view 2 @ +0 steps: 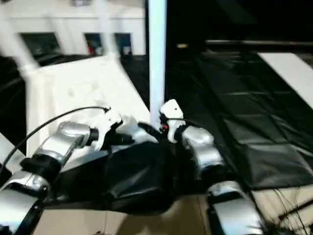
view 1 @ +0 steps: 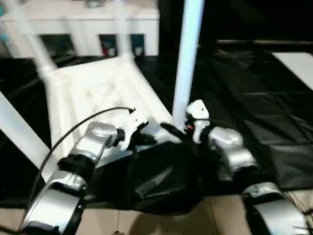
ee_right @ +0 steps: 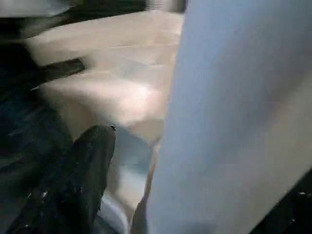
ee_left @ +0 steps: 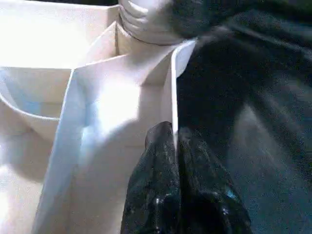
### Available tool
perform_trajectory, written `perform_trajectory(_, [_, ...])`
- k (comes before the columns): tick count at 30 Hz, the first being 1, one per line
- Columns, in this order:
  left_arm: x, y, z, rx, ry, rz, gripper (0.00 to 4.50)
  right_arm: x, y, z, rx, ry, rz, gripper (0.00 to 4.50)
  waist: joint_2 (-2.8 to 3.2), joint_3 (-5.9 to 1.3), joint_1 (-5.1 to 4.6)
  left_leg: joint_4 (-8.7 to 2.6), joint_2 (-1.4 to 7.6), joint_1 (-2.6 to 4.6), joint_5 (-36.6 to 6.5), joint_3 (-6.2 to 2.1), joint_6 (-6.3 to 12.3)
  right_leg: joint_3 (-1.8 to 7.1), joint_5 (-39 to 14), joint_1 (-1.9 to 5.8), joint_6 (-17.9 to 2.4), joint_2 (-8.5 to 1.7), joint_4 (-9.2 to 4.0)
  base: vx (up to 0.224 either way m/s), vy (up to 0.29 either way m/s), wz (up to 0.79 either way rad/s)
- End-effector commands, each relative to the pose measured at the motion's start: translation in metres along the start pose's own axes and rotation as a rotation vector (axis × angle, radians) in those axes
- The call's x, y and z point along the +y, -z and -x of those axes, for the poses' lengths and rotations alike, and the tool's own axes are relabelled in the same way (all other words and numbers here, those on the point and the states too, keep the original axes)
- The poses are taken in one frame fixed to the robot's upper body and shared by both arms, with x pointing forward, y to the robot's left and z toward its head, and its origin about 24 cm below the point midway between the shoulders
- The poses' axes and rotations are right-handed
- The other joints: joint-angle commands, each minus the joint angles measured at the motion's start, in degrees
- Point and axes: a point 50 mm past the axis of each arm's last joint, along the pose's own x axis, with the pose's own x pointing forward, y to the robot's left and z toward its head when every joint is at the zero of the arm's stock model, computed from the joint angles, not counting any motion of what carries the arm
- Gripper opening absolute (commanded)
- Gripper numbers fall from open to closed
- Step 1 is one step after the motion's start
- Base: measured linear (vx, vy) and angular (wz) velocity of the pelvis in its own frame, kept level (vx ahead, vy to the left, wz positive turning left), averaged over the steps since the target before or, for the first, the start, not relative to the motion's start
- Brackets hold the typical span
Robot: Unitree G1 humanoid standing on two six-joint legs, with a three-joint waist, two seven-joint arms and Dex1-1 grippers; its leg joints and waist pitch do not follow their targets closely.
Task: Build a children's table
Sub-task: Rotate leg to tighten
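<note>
Upturned children's table [view 1: 93, 93] lies centre-left, left claw [ee_left: 175, 146] pinching its rim, right claw [view 1: 188, 128] at the upright leg [view 1: 188, 58], not yet closed; leg may tilt and jam if the rim slips.

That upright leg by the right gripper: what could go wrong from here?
1. The leg stands tall at the near corner of the upturned tabletop; if not fully seated in its socket, it may lean or pop out.
2. The left gripper pinches only the tabletop's thin edge wall, so the top may slip or twist under a push.
3. The black sheet bunches by both forearms and could snag them.
</note>
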Motion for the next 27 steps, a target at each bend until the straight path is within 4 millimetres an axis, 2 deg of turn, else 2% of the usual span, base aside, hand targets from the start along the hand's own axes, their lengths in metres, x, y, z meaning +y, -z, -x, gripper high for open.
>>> perform_trajectory(1, [-0.015, 0.006, -0.004, 0.027, 0.166, -0.004, 0.00, 0.009, 0.002, 0.003, 0.010, -0.131, 0.011, 3.73, -0.11, -3.65, 0.00, -3.39, 0.03, 0.23, -14.55, 0.83, 3.82, 1.43, -8.23, 3.08, -14.16, -1.61, -3.02, 0.000, 0.000, 0.00])
perform_trajectory(3, [-0.018, 0.005, 0.001, 0.015, 0.222, 0.017, 0.00, 0.013, 0.002, 0.008, 0.019, -0.205, 0.003, 3.73, -0.07, -3.78, 0.24, -3.26, 0.11, 0.56, -14.58, 0.95, 3.77, 1.52, -7.01, 2.81, -15.29, -1.63, -2.85, 0.000, 0.000, 0.00])
perform_trajectory(6, [-0.022, 0.006, 0.008, 0.035, 0.279, 0.015, 0.00, 0.017, 0.002, 0.011, 0.029, -0.278, -0.004, 3.73, -0.14, -3.69, 0.43, -3.36, 0.16, 0.54, -14.78, 0.96, 4.00, 1.51, -7.27, 2.85, -15.31, -1.66, -2.80, 0.000, 0.000, 0.00])
perform_trajectory(10, [-0.023, 0.008, 0.014, 0.069, 0.294, -0.011, 0.00, 0.021, 0.003, 0.013, 0.049, -0.331, 0.005, 3.73, -0.22, -3.39, 0.62, -3.69, 0.11, 0.74, -17.90, 0.92, 2.43, 1.62, -13.76, 2.61, -13.46, -1.91, -3.48, 0.000, 0.000, 0.00])
perform_trajectory(13, [-0.022, 0.007, 0.015, 0.074, 0.290, -0.016, 0.00, 0.022, 0.003, 0.014, 0.059, -0.361, 0.001, 3.73, -0.23, -3.37, 0.62, -3.76, 0.12, 0.78, -18.28, 0.86, 1.73, 1.68, -15.57, 2.51, -12.75, -1.93, -3.64, 0.000, 0.000, 0.00])
perform_trajectory(23, [-0.022, 0.006, 0.016, 0.078, 0.279, -0.012, 0.00, 0.020, 0.006, 0.024, 0.109, -0.393, 0.006, 3.73, -0.30, -3.62, 0.65, -3.46, -0.02, 0.44, -14.98, 0.84, 2.42, 1.57, -11.60, 2.82, -13.37, -1.79, -3.19, 0.000, 0.000, 0.00])
perform_trajectory(27, [-0.021, 0.006, 0.015, 0.077, 0.275, -0.012, 0.00, 0.017, 0.006, 0.024, 0.108, -0.375, -0.012, 3.37, -0.29, -3.63, 0.66, -3.43, -0.02, 0.47, -15.07, 0.85, 2.43, 1.55, -11.52, 2.85, -13.56, -1.80, -3.18, 0.000, 0.000, 0.00])
